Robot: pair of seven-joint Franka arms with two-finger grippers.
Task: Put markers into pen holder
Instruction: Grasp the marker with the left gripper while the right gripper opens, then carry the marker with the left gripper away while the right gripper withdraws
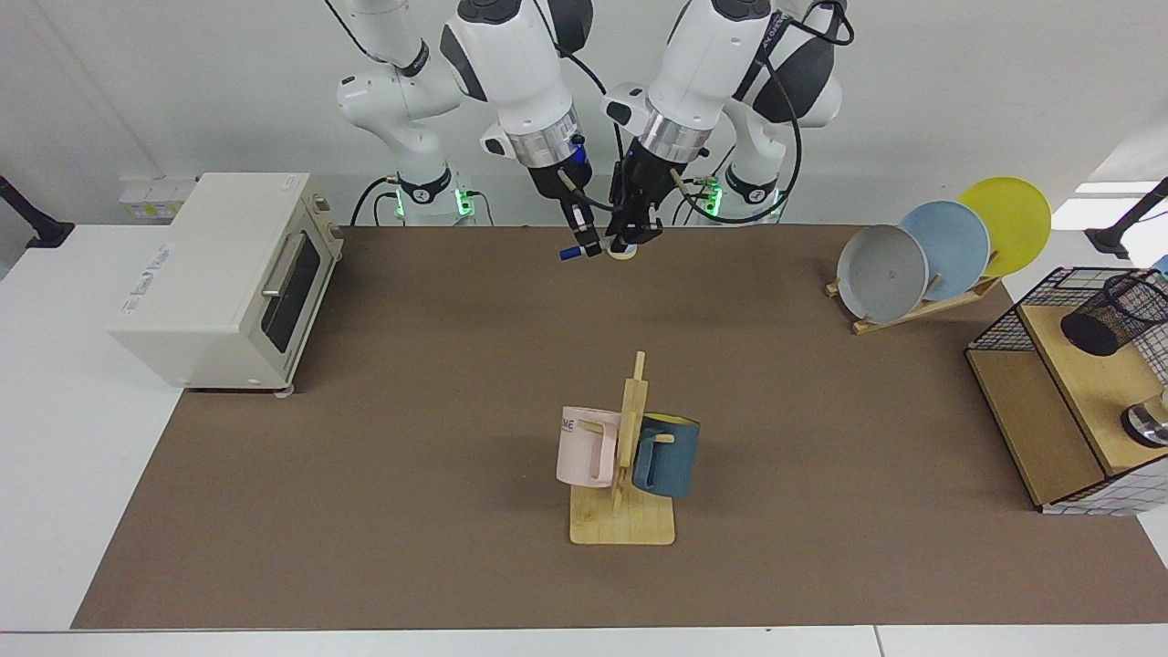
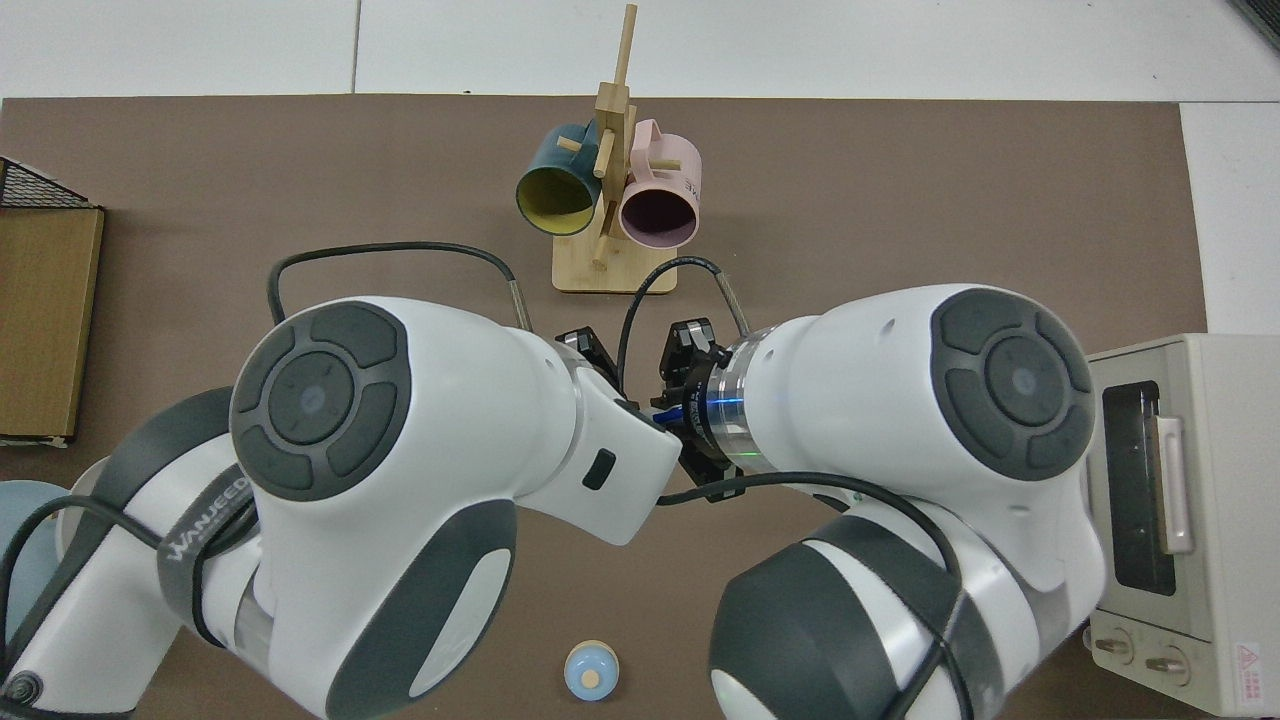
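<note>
At the far middle of the table my right gripper (image 1: 584,245) hangs above the mat, shut on the marker (image 1: 569,254), a slim white pen held about level with its blue end pointing toward the toaster side. My left gripper (image 1: 634,237) has just closed on the marker's other end, tilted toward it. In the top view both arms hide the grippers, and only a blue sliver of the marker (image 2: 664,414) shows between the wrists. The pen holder (image 1: 1113,315), a black mesh cup, leans on the wooden shelf at the far right edge.
A mug rack (image 1: 625,456) with a pink and a blue mug stands mid-table. A toaster oven (image 1: 228,274) sits at the left, a plate rack (image 1: 940,251) at the right. The wire basket (image 1: 1004,328) frames the shelf. A small blue round object (image 2: 590,672) lies near the arms' bases.
</note>
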